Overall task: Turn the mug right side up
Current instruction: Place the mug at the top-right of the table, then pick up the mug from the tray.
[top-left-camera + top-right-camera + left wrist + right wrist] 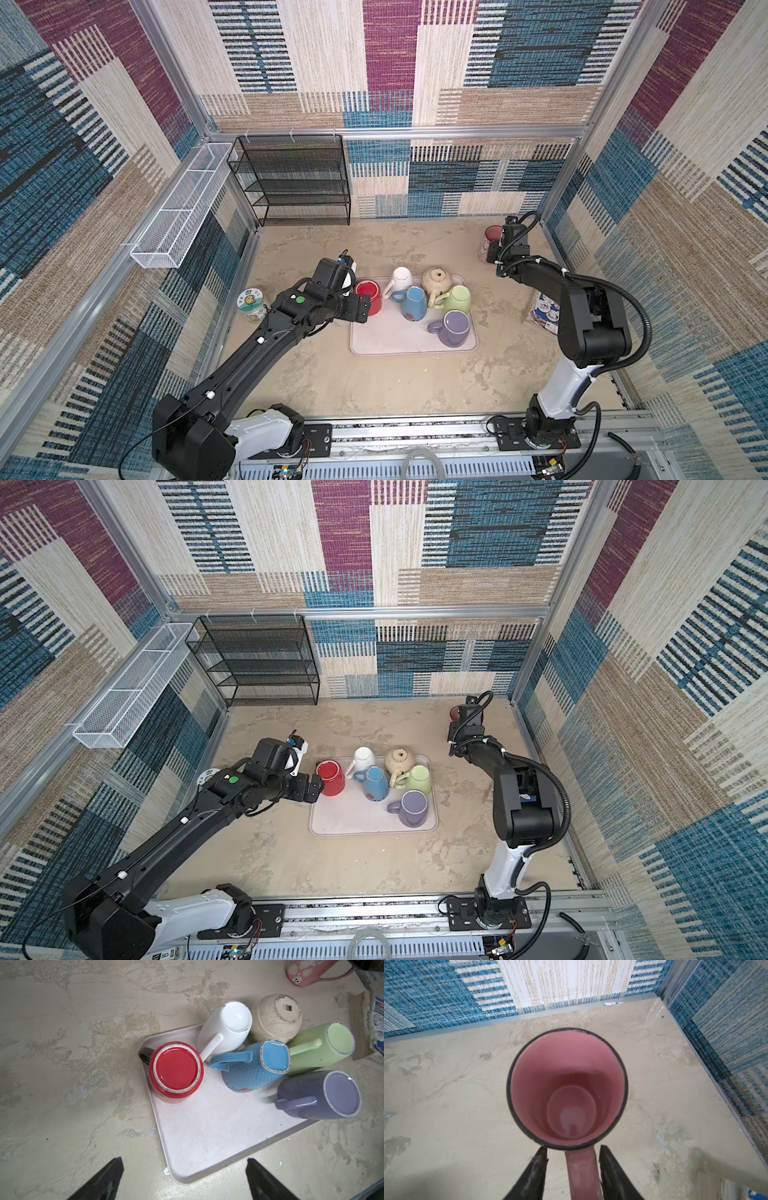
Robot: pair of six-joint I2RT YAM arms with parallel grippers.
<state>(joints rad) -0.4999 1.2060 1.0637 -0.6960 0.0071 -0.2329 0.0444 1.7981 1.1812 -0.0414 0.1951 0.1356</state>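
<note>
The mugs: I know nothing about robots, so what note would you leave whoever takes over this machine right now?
Right gripper: open, jaws either side of the handle of the pink mug, gaps showing.
Left gripper: open, empty, hovering by the red mug.
Things: pink mug stands upright on the table, far right; the red mug, white mug, cream mug, blue mug, green mug and purple mug sit base up on the tray.
Done: pink mug is right side up.
Left: back the right arm away; the red mug is probably next, if the others need turning too.
</note>
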